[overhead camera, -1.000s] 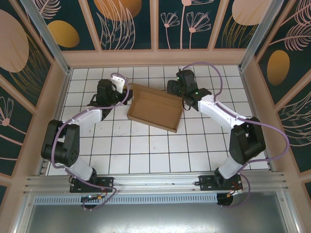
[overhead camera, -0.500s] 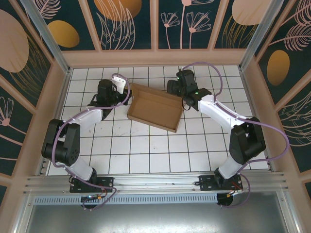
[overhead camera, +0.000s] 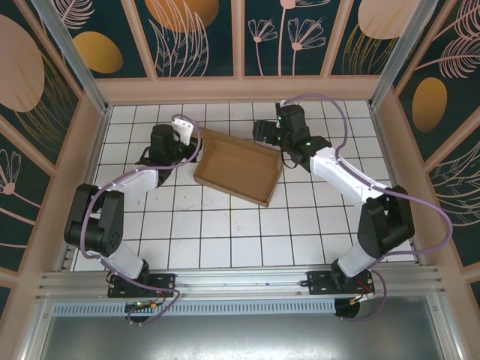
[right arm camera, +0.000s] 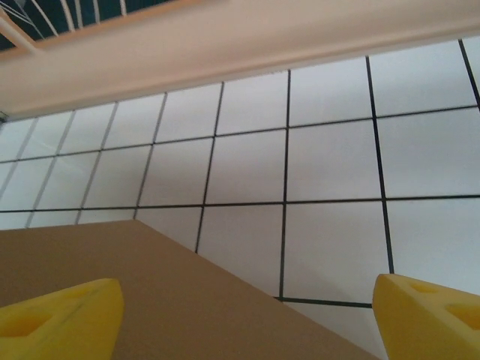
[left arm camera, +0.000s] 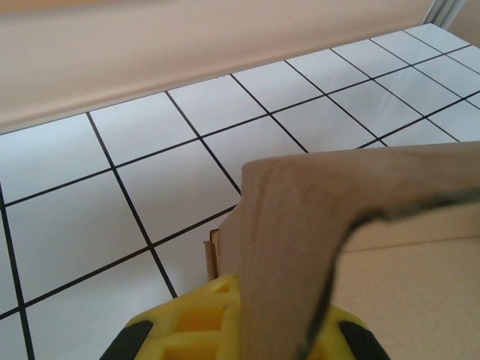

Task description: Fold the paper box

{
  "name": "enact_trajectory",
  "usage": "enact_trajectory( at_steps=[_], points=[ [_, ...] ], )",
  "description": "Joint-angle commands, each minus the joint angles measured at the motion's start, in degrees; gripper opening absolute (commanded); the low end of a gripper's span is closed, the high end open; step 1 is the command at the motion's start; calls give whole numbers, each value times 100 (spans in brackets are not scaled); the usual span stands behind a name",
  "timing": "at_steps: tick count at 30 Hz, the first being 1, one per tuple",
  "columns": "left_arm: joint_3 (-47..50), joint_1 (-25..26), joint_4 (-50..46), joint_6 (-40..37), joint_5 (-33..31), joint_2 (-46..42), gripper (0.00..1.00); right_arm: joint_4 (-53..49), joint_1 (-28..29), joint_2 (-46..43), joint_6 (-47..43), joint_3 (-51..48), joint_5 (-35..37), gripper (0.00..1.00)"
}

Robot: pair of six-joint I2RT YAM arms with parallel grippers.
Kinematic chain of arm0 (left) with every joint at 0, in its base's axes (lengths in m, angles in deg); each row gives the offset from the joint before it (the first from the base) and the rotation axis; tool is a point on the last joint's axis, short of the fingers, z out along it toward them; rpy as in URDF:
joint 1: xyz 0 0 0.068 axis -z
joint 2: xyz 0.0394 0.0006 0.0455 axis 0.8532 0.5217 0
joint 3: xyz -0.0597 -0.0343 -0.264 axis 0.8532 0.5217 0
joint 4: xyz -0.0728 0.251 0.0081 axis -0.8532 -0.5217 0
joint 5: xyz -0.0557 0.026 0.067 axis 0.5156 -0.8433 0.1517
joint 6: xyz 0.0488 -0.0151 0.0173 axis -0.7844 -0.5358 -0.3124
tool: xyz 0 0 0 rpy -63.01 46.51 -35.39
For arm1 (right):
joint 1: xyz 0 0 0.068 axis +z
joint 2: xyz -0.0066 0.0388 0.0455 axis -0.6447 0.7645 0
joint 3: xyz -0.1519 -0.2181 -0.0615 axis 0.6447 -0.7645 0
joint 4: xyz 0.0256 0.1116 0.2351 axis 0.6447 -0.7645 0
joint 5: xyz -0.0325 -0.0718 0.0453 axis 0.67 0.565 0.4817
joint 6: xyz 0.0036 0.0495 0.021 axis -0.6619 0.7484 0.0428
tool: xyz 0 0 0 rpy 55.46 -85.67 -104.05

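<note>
The paper box (overhead camera: 238, 171) is a shallow, open tray of plain brown corrugated cardboard, rectangular, with low raised walls and a flat matte floor. It lies slightly askew on the far middle part of the counter (overhead camera: 225, 232), between the two arms.

The left gripper (overhead camera: 189, 136) meets the box at its far left corner. In the left wrist view, a curved cardboard flap (left arm camera: 300, 217) with a rough, dark cut edge rises from between the yellow fingers (left arm camera: 187, 322), so this gripper is clenched on the box wall.

The right gripper (overhead camera: 264, 133) sits at the far right edge of the box. In the right wrist view, its yellow fingers (right arm camera: 67, 311) stand wide apart, released, with a smooth brown cardboard panel (right arm camera: 150, 300) below them. Whether they touch the panel cannot be told.

The counter is covered in square, glossy white tiles with thin dark grout lines, and shows faint scuff marks near its centre. A pale wooden border (overhead camera: 240, 88) frames it. Above the border stand wall panels (overhead camera: 202, 37) of dark teal, printed with pale botanical line drawings and orange-tan ovals. Ribbed aluminium rails (overhead camera: 240, 281) run along the near edge, carrying the arm bases. Purple cables (overhead camera: 330, 101) loop along both arms.
</note>
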Motion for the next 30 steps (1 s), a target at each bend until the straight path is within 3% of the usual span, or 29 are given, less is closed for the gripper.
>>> enact_trajectory(
  at_steps=[1,8,12,15,19,26,30],
  points=[
    [127,4,148,-131,-73,-19,0,292,-106,-472,145,-136,-172,88],
    [138,2,161,-148,-117,6,0,579,-519,-1326,544,-766,-76,88],
    [155,3,179,-136,-117,9,0,447,-958,-1893,1103,-1448,177,81],
    [156,9,184,-138,-99,24,0,404,-1359,-2260,1453,-2174,-54,73],
    [155,2,192,-123,-77,50,0,687,-1716,-2469,1792,-3111,-922,55],
    [151,6,184,-130,-51,68,0,1935,-1709,-1853,2273,-3776,-2364,30],
    [162,3,186,-129,-28,51,0,2256,-1621,-1513,2347,-3734,-2584,21]
  ],
)
